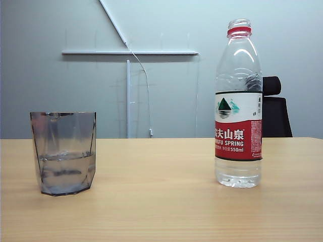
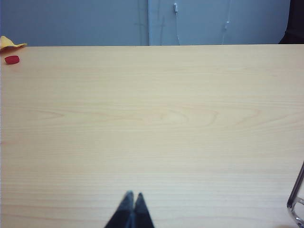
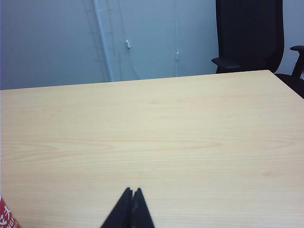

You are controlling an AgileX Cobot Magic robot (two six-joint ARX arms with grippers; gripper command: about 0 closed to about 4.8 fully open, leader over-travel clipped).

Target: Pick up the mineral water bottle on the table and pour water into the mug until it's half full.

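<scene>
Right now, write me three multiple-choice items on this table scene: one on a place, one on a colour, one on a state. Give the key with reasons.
1. In the exterior view, where does the bottle stand relative to the cup?
A. To its right, apart
B. To its left, touching
C. Inside it

2. What colour is the ring around the bottle's neck?
A. Blue
B. Red
C. Green

3. How are the left gripper and right gripper?
A. Both wide open
B. One holds the bottle
C. Both shut, holding nothing

Key: 1 A, bare table shows between them. 2 B, the ring under the open mouth is red. 3 C, each wrist view shows the fingertips pressed together over the table.
</scene>
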